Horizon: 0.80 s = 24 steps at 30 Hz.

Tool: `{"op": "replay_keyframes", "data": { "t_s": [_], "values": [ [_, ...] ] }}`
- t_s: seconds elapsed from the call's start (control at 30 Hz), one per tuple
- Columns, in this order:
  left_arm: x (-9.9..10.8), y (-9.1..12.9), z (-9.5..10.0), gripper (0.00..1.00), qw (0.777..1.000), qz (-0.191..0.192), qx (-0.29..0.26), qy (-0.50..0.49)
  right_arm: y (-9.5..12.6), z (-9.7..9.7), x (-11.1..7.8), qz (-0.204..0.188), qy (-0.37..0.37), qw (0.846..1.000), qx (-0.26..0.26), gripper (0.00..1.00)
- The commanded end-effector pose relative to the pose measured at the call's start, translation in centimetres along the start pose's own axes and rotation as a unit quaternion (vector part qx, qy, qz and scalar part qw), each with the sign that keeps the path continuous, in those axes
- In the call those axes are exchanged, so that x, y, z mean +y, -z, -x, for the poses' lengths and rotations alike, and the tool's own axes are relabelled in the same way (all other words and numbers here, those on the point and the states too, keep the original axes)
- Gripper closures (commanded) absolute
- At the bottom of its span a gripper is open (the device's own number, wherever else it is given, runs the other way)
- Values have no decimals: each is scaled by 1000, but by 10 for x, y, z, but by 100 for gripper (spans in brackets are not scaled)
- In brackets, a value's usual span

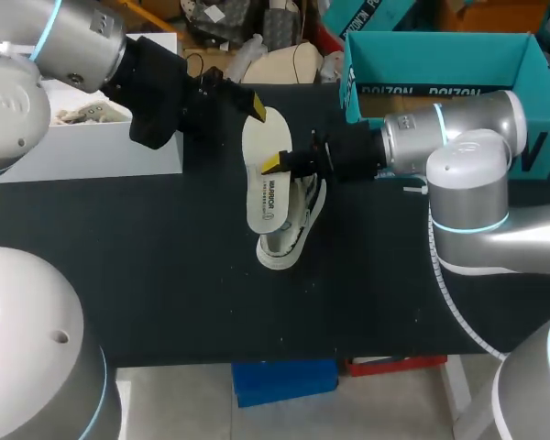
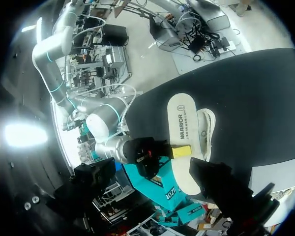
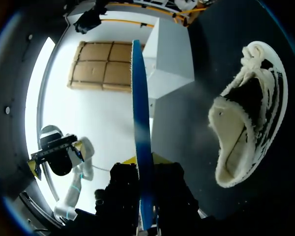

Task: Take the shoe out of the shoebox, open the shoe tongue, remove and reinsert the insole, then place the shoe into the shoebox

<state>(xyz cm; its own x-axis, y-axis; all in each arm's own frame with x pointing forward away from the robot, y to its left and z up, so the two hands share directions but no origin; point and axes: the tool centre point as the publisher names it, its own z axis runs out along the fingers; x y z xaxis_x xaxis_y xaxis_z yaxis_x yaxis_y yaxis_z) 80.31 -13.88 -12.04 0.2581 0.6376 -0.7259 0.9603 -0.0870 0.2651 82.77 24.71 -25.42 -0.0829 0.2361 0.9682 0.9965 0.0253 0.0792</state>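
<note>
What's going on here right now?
The insole is out of the shoe and held in the air just above it. The right hand is clamped on the insole's side edge. The left hand sits at one end of the insole, but it is open and not gripping it. The shoe lies on the black table, outside the teal shoebox.

Counted on the one black table [image 1: 165, 293]: one shoe [image 1: 293, 236], one insole [image 1: 268, 183], two boxes, two arms.
The boxes are made up of one teal shoebox [image 1: 440, 55] and one white box [image 1: 92, 151]; the arms are counted as one left arm [image 1: 82, 41] and one right arm [image 1: 458, 137].
</note>
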Motion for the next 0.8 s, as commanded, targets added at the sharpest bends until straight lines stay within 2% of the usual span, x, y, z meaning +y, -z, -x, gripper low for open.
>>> {"op": "replay_keyframes", "data": {
  "t_s": [0.03,0.2,0.27,0.7,0.8],
  "values": [
    [9,1,8,0,1000,-12,29,-1,-2,0,0,1,0,1000,0,100],
    [11,3,18,0,999,-11,41,-10,-2,0,0,1,0,1000,0,100],
    [8,5,23,0,998,13,53,-27,-2,0,0,1,0,1000,0,100],
    [8,5,23,0,998,13,53,-27,-2,0,0,1,0,1000,0,100],
    [0,1,34,0,997,-31,69,-8,-2,0,0,1,0,1000,0,100]
  ]
}}
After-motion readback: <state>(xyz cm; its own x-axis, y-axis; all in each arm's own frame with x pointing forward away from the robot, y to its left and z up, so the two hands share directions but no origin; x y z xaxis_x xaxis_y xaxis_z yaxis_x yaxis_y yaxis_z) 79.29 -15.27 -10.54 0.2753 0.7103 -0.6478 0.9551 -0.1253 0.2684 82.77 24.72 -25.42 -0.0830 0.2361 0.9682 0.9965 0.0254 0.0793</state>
